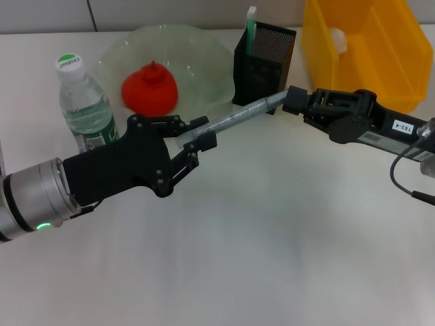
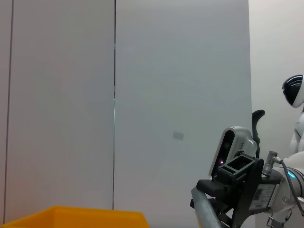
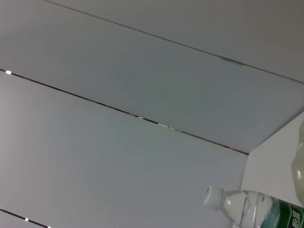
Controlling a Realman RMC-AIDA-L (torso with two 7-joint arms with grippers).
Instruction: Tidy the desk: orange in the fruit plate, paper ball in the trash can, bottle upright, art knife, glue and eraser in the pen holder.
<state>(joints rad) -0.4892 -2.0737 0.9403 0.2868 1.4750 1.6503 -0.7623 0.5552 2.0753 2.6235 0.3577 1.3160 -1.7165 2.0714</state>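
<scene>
A grey translucent stick, glue or art knife I cannot tell, hangs above the desk in front of the fruit plate. My left gripper is shut on its near end and my right gripper on its far end. The left wrist view shows the right gripper with the stick in it. The orange lies in the pale-green fruit plate. The bottle stands upright at the left. A green-white stick stands in the black mesh pen holder. The eraser is out of view.
The yellow trash can stands at the back right beside the pen holder, with a white paper ball inside it. A black cable hangs off my right arm.
</scene>
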